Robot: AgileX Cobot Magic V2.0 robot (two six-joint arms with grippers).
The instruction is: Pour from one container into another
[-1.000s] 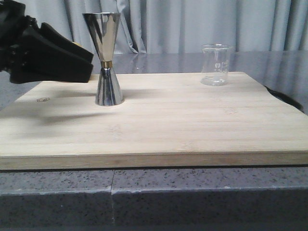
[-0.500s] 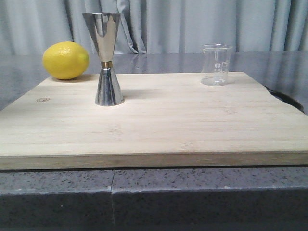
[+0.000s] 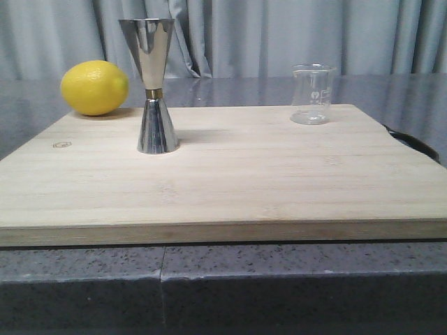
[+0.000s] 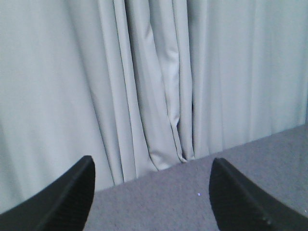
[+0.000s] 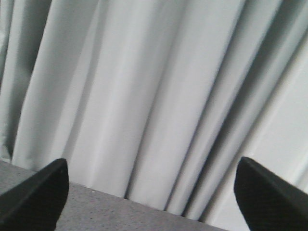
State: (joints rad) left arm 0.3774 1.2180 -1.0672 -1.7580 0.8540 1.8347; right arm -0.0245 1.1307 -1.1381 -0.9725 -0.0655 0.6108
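The clear glass beaker [image 3: 312,93] stands upright at the far right of the wooden board [image 3: 230,174]. The steel hourglass jigger [image 3: 154,85] with a gold band stands upright on the board's left part. Neither gripper shows in the front view. In the left wrist view my left gripper [image 4: 151,197] is open, with only grey tabletop and curtain between its black fingertips [image 4: 72,197]. My right gripper [image 5: 151,192] is open too, facing the curtain, with nothing between its fingertips [image 5: 41,192]. Neither wrist view shows the beaker or the jigger.
A yellow lemon [image 3: 94,87] lies at the board's far left corner, behind and left of the jigger. Grey curtains [image 3: 279,35] hang behind the grey stone table [image 3: 209,279]. A dark curved object [image 3: 415,143] lies off the board's right edge.
The left arm, which a second ago covered the far left of the board, has left the front view, and the lemon now shows there. Beaker and jigger have not moved.
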